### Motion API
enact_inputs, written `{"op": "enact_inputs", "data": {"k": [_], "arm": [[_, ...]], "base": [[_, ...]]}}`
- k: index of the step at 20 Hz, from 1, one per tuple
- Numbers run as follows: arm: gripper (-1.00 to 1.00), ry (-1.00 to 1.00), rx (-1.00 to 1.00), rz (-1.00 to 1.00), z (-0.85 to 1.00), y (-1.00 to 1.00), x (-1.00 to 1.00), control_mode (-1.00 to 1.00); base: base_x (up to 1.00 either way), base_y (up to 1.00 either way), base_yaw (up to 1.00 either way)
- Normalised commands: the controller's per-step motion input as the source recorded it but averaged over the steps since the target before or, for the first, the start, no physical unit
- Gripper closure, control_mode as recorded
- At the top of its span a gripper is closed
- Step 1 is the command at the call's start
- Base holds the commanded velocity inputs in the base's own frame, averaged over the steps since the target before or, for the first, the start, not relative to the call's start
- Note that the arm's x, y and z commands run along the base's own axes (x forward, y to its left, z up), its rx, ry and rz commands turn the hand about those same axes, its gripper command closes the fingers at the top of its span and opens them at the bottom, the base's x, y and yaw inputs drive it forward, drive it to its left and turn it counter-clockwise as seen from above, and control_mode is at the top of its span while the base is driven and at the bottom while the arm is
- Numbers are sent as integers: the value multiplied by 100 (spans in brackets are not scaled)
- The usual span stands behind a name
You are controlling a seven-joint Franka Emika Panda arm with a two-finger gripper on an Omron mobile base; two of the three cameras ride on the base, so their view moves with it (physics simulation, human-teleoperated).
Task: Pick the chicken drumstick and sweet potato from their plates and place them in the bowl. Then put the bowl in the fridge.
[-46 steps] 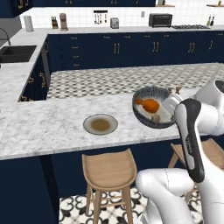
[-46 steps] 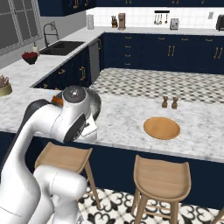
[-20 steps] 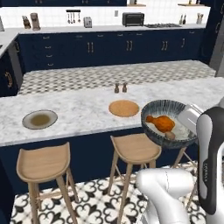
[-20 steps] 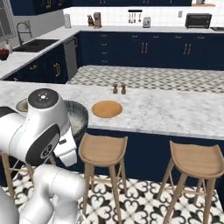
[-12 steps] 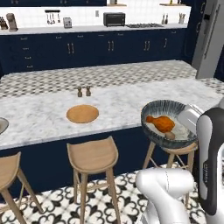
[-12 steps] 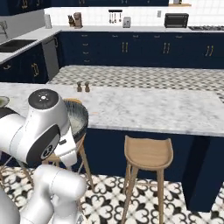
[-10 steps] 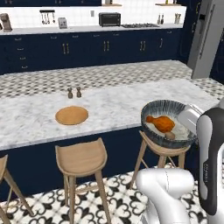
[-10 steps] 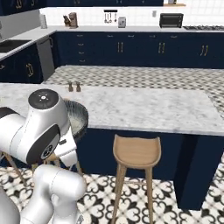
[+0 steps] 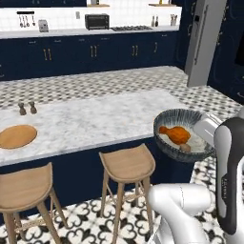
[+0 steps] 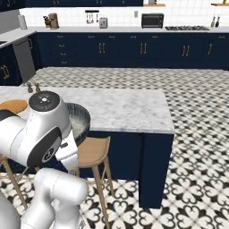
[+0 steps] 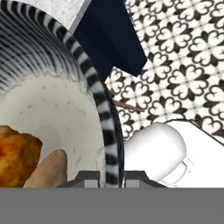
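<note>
My gripper (image 11: 111, 177) is shut on the striped rim of the dark bowl (image 11: 103, 114), one finger inside and one outside. In the left base view the bowl (image 9: 167, 143) hangs in the air off the island's right front corner, with the gripper (image 9: 204, 138) on its right rim. Inside lie the orange-brown chicken drumstick (image 9: 175, 134) (image 11: 15, 153) and the tan sweet potato (image 9: 186, 147) (image 11: 46, 169). The bowl (image 10: 81, 120) peeks out behind my arm in the right base view. The wooden plate (image 9: 16, 136) (image 10: 12, 106) lies bare on the island. The grey fridge (image 9: 205, 40) stands far right. The grey-green plate is out of view.
The marble island (image 9: 95, 119) ends at a corner (image 10: 166, 120) with patterned floor beyond. Wooden stools (image 9: 126, 164) (image 10: 94, 151) stand along its front. Salt and pepper shakers (image 9: 26, 107) sit near the wooden plate. Navy cabinets with a toaster oven (image 9: 96, 21) line the back wall.
The whole scene has slid left as the base moved right; the fridge has come into view and the grey-green plate has left it. The bowl stays held in the gripper.
</note>
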Motion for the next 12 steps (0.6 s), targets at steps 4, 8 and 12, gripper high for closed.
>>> {"op": "enact_inputs", "data": {"k": [4,8,12], "arm": [[100,0,0,0,0,0,0,100],[100,0,0,0,0,0,0,100],[100,0,0,0,0,0,0,100]], "base": [[0,-100,0],[0,-100,7],[5,-100,25]]}}
